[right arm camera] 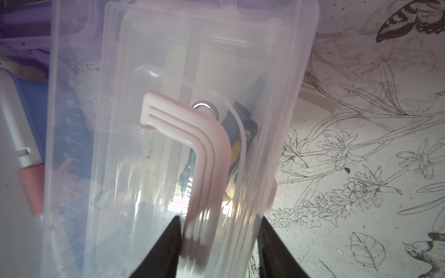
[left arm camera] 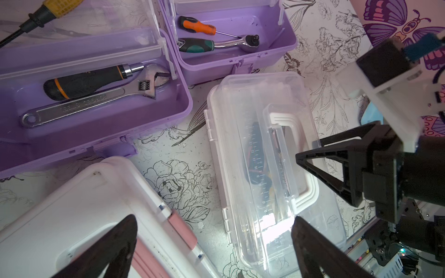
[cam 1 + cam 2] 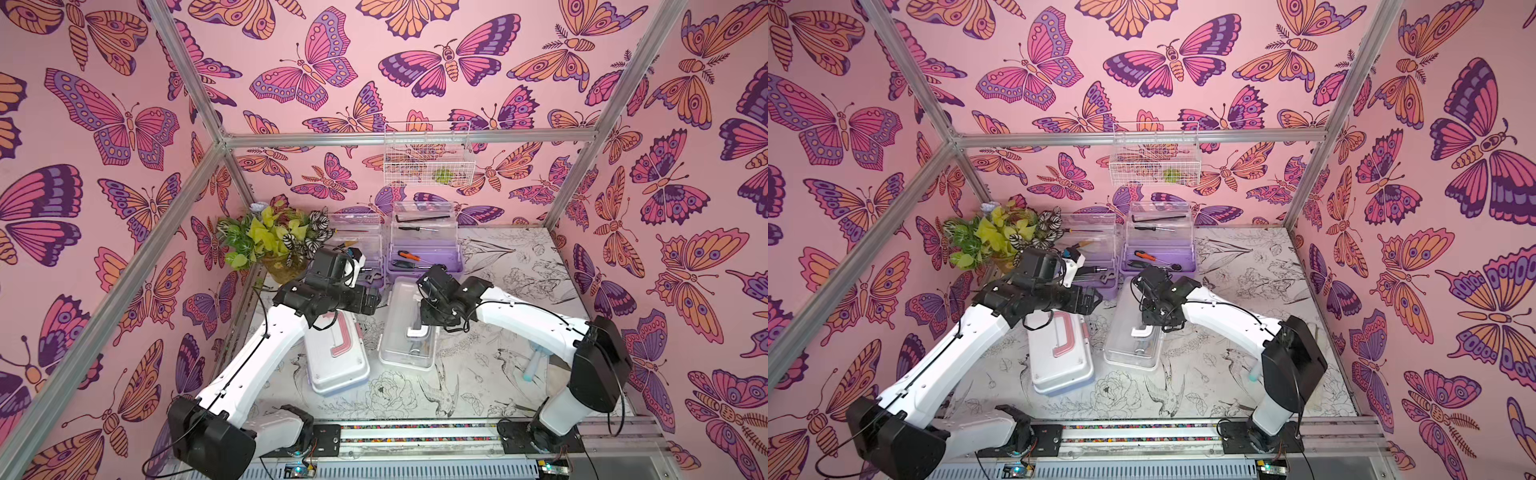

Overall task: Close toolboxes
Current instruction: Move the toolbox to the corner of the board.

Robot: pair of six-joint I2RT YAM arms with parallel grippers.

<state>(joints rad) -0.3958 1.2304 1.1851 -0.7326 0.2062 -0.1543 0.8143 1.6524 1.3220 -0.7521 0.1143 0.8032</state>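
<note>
Clear plastic lid down on the white-based toolbox (image 3: 399, 332) with a white handle (image 1: 204, 156), mid worktop (image 3: 498, 374), just beside the light-blue plastic box with white lid and pink handle (image 3: 336, 365), likewise lidded. Right pincer (image 1: 221, 219) part-way apart, astride that white handle, not visibly clamped on anything. Left pincer (image 2: 214, 217) spread wide and empty above the gap between both boxes. At the back, side by side and gaping, clear lids upright: lilac plastic toolbox (image 2: 96, 134) holding a silver adjustable wrench (image 2: 91, 103), and second lilac plastic toolbox (image 2: 240, 62) holding an orange-handled screwdriver (image 2: 197, 24).

Probably taking the clear-lidded toolbox by its handle to move it. Next, likely: close on the handle, lift the toolbox, carry it to the back right corner, set it down.

Readable: "FORGED STEEL" stamped on the wrench, upside down in the left wrist view, and a numbered ruler scale moulded into the clear lid. Print on the screwdriver handle too small.
</note>
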